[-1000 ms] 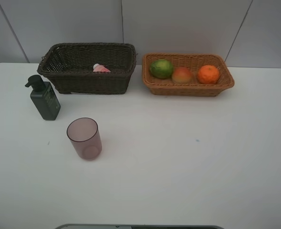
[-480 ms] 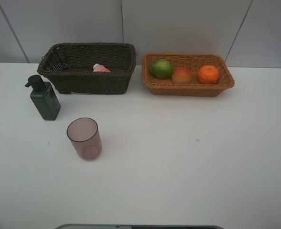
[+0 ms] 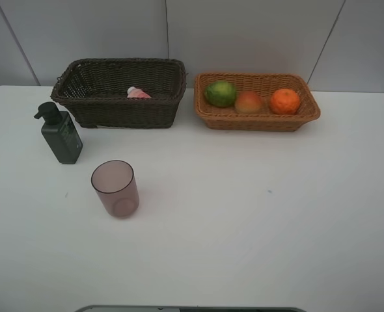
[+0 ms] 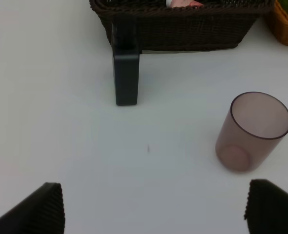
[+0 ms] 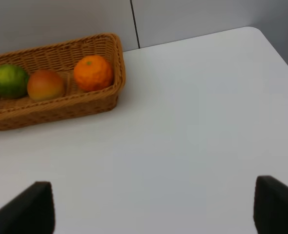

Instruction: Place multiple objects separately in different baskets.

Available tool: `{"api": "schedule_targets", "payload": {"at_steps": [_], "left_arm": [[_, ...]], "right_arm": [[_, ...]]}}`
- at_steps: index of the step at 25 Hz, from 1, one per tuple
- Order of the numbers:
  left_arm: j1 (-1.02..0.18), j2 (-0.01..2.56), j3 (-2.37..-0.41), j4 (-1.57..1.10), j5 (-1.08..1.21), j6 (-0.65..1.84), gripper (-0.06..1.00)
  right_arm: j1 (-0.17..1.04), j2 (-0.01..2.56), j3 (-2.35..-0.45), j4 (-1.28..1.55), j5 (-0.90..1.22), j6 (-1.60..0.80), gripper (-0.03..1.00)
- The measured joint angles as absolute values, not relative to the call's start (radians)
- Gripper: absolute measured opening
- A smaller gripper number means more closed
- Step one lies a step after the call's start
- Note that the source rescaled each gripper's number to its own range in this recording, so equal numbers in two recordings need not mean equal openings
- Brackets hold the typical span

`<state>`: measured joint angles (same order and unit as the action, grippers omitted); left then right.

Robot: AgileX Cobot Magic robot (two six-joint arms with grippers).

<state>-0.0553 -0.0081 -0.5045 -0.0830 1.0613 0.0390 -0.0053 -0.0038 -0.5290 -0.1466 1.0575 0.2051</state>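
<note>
The dark brown basket [image 3: 114, 112] holds the small pink labelled bottle [image 3: 138, 93]. In the tan basket [image 3: 257, 121] lie the green fruit [image 3: 220, 93], the peach-red fruit [image 3: 248, 102] and the orange [image 3: 284, 101]. The dark green pump bottle [image 3: 60, 134] and the translucent pink cup [image 3: 115, 188] stand upright on the table, in front of the brown basket. My left gripper [image 4: 158, 209] is open, short of the cup [image 4: 254, 131] and the pump bottle [image 4: 126, 73]. My right gripper [image 5: 151, 207] is open, well back from the tan basket [image 5: 61, 109]. Neither gripper shows in the exterior view.
The white table [image 3: 257, 214] stretches wide in front of both baskets. A pale panelled wall [image 3: 244, 32] rises right behind them. A grey strip [image 3: 192, 309] lies along the table's near edge.
</note>
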Motion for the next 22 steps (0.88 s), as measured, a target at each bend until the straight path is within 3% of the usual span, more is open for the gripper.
{"api": "schedule_targets", "payload": {"at_steps": [22], "left_arm": [[-0.055, -0.008, -0.504, -0.083, 1.061, 0.039, 0.96]], "right_arm": [[-0.005, -0.007, -0.529, -0.139, 1.057, 0.205, 0.78]]}}
